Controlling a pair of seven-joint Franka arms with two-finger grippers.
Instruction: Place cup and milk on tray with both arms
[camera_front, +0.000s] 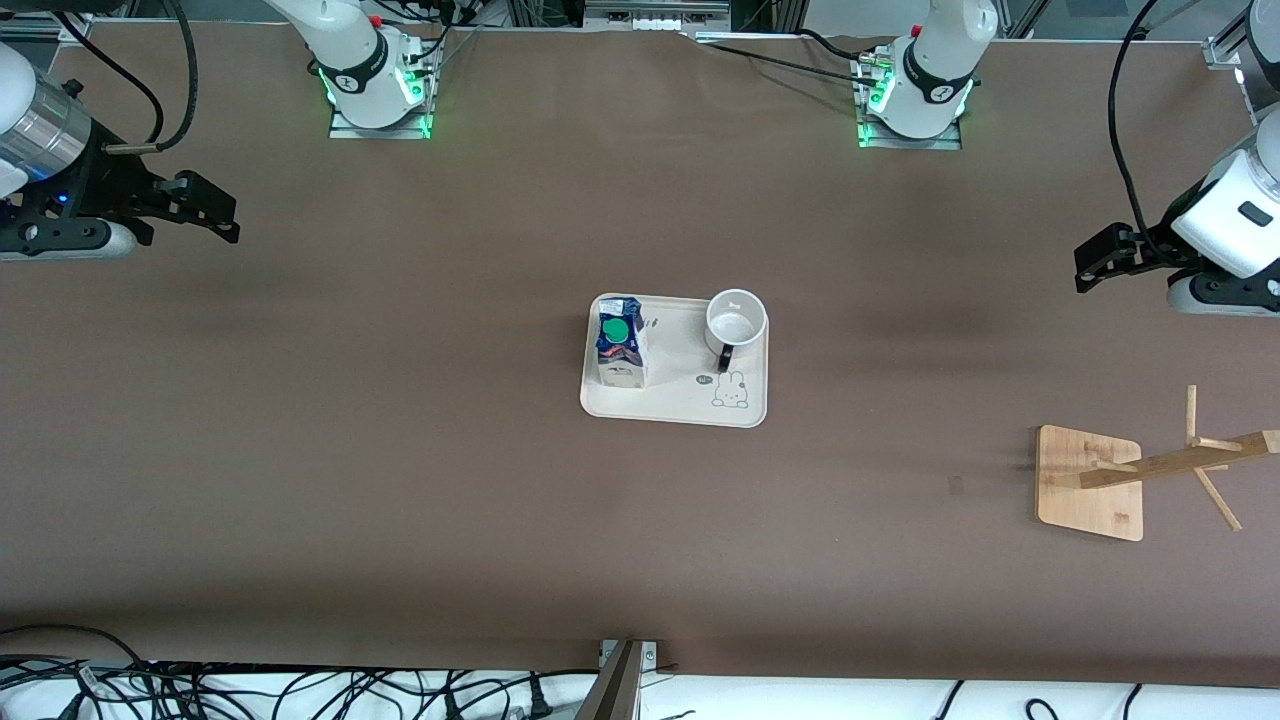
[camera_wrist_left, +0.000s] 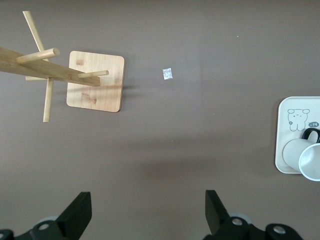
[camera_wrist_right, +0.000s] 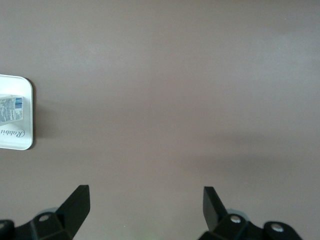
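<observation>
Inspection finding: the placement work appears complete. The tray (camera_front: 674, 405) lies at the middle of the tabletop (camera_front: 400, 480), and both items stand on it. The milk (camera_front: 620, 352) is upright at the tray's end toward my right arm, green cap up. The cup (camera_front: 736, 319) stands mouth up in the corner toward my left arm's end, farther from the front camera than the rabbit drawing, with its black handle pointing toward that drawing. The two items are apart and both sit inside the rim, though the cup is close to the edge. My left hand (camera_front: 1098, 268) hangs over bare tabletop at my left arm's end, fingers spread and holding nothing; my left wrist view confirms the gap, with only tabletop between the fingers. My right hand (camera_front: 212, 212) hangs over bare tabletop at the right arm's end, likewise spread and empty. A wooden rack (camera_front: 1092, 482) stands nearer the front camera at my left arm's end, well apart from the tray, and looks to play no part here. In my judgement nothing is left to place; both arms are clear of the tray and waiting.
</observation>
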